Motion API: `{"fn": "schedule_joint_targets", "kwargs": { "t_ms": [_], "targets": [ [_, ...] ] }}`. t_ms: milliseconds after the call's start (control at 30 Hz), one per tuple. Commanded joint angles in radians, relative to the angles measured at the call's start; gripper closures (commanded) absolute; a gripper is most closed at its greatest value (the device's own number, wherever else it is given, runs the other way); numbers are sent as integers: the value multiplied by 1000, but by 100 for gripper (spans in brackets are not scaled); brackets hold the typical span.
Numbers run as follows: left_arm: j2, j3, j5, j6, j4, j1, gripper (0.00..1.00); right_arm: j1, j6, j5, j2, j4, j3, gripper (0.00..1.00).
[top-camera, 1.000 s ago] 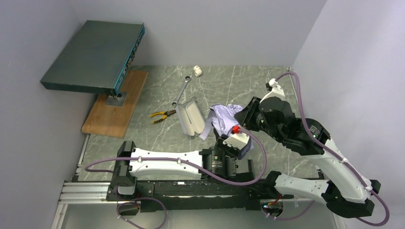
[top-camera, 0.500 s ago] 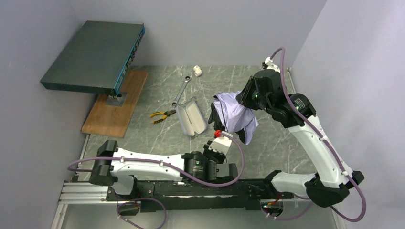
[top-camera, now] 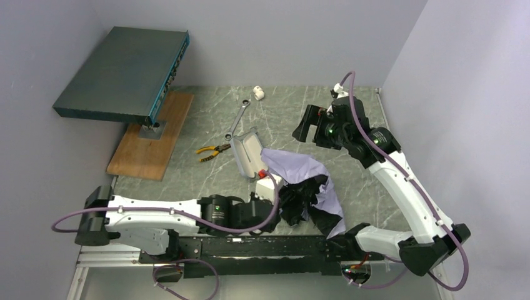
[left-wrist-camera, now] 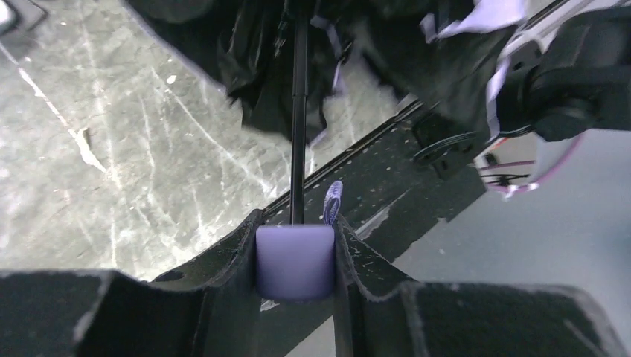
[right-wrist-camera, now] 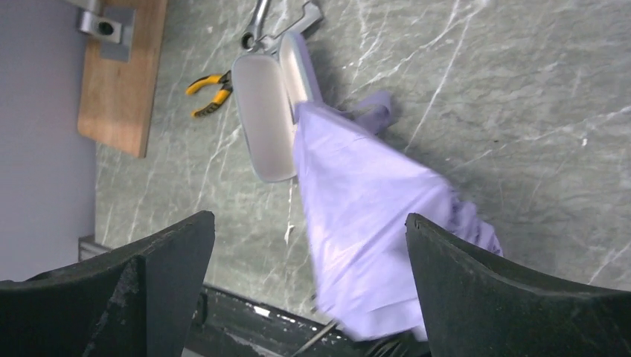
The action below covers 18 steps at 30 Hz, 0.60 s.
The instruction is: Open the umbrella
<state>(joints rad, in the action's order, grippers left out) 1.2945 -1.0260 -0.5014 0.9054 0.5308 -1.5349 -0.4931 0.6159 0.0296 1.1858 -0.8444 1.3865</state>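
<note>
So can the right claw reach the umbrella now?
Probably yes. The right claw hangs wide open over the umbrella, with nothing between them. The left claw grips its handle.

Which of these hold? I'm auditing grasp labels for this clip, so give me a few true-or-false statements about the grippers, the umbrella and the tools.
1. The left gripper grips the umbrella by its handle. True.
2. The right gripper holds the fabric. False: it is open and empty, above the table.
3. The umbrella is fully open. False: its fabric hangs crumpled.
4. The case lies open. True.
5. The pliers lie on the wooden board. False: they lie on the table, between the wooden board and the case.
</note>
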Motion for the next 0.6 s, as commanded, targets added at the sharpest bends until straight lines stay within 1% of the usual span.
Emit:
{"fn": "schedule_joint_targets", "kwargs": {
  "t_ms": [0,67,133,267,333,400,467,533,567],
  "targets": [
    [-111,65,142,19,-303,85,100,1,-15,-73,-110,55,-22,0],
    [-133,95,172,56,-347,124,100,1,-4,-82,-141,43,-13,0],
    [-150,132,219,86,-433,165,100,1,8,-99,-164,33,5,0],
    [-176,222,300,164,-668,242,100,0,49,-169,-224,52,-2,3],
    [-185,272,332,222,-798,281,100,0,90,-201,-260,75,-45,8],
    [-199,334,323,276,-938,306,100,1,158,-206,-309,102,-115,12],
    [-215,389,270,334,-1034,311,100,-1,251,-183,-389,163,-227,17],
    [-221,439,254,367,-1144,320,100,-1,366,-183,-481,281,-384,22],
    [-216,462,259,383,-1181,324,100,0,416,-188,-514,341,-481,27]
  ]
}}
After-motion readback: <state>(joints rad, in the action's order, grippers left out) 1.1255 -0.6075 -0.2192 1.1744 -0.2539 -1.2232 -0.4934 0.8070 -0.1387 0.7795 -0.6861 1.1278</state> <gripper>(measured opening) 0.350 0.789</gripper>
